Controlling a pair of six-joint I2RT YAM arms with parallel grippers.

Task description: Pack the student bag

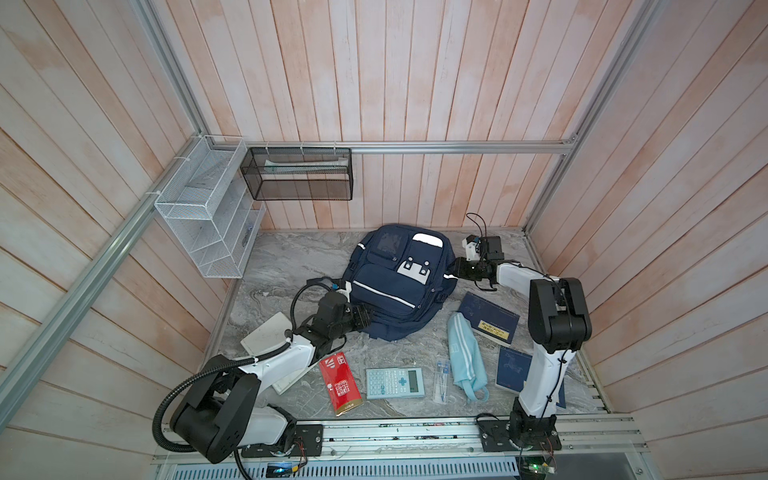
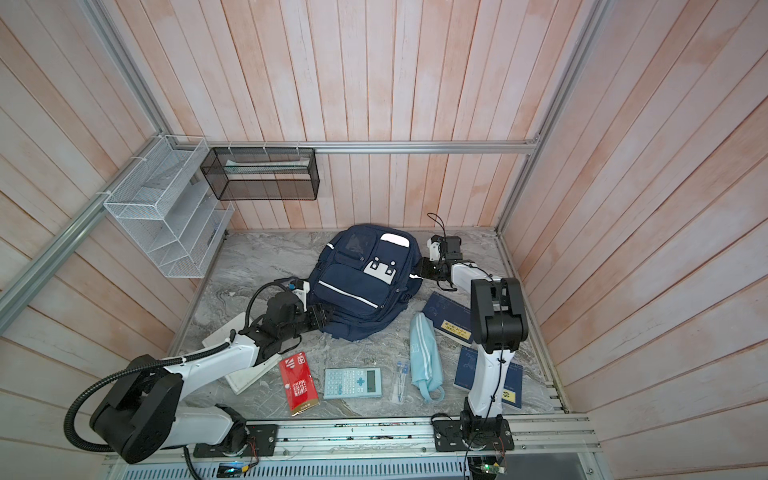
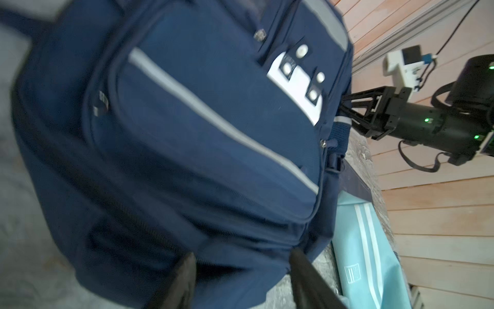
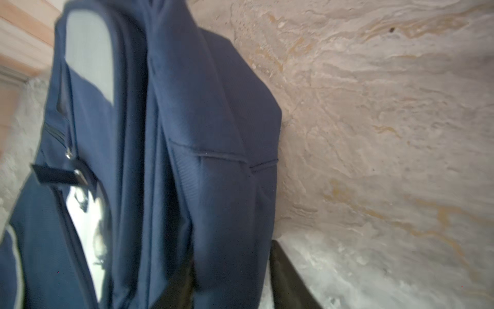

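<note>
Backpack (image 1: 382, 291) of navy fabric, white stripes, studded white patch.

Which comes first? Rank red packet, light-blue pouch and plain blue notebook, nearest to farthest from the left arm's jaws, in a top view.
1. red packet, front left.
2. light-blue pouch, right of centre.
3. plain blue notebook, far right.

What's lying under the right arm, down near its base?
A navy booklet lies flat on the marble table beneath the right arm. The arm crosses its middle and hides the cover there. Anything beneath the booklet cannot be seen.
</note>
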